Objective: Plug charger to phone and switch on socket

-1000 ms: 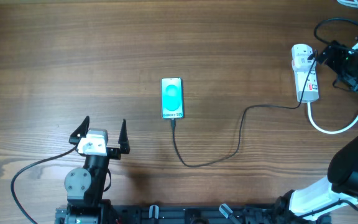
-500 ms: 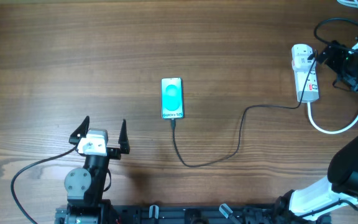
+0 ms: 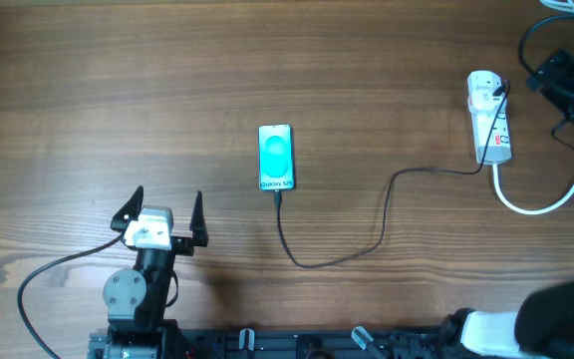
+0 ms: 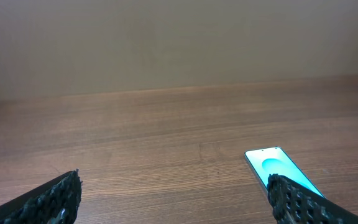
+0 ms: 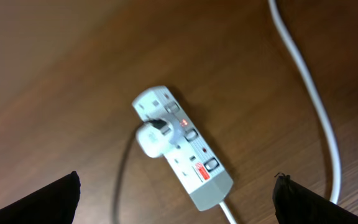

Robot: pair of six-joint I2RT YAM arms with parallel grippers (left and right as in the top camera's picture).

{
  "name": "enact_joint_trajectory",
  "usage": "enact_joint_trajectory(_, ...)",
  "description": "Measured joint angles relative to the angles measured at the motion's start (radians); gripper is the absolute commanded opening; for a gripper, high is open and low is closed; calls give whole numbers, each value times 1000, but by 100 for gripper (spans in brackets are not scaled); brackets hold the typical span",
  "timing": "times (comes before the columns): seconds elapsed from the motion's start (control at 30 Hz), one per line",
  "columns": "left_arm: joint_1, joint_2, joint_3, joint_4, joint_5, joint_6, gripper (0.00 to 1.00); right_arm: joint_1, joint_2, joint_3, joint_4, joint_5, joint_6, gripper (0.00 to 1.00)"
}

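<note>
The phone (image 3: 276, 157) lies flat mid-table, turquoise screen up; it also shows in the left wrist view (image 4: 275, 169). The charger cable (image 3: 367, 242) runs from the phone's near short end in a loop to the white adapter (image 3: 482, 88) on the socket (image 3: 490, 130). Its plug tip (image 3: 278, 195) sits against the phone's edge. In the right wrist view the socket (image 5: 197, 163) shows small red lights by its switches. My right gripper (image 3: 558, 74) (image 5: 176, 180) is open and empty, above and to the right of the socket. My left gripper (image 3: 163, 213) (image 4: 173, 188) is open and empty, near-left of the phone.
The thick white cord (image 3: 536, 204) (image 5: 319, 106) curves from the socket's near end toward the right edge. My left arm's black cable (image 3: 43, 274) loops at the front left. A dark rail (image 3: 297, 344) runs along the front edge.
My right gripper has pulled away from the socket's adapter end, moving right toward the table edge. The left arm, phone and charger have not moved.
</note>
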Motion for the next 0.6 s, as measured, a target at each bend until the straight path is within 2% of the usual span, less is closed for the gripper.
enact_joint_trajectory(0.13, 0, 0, 0, 0, 0, 0, 100, 1, -141, 0, 0, 0, 0, 100)
enact_joint_trajectory(0.27, 0, 0, 0, 0, 0, 0, 100, 38, -148, 0, -1, 3, 0, 100)
enact_joint_trajectory(0.6, 0, 0, 0, 0, 0, 0, 100, 365, -148, 0, -1, 3, 0, 100)
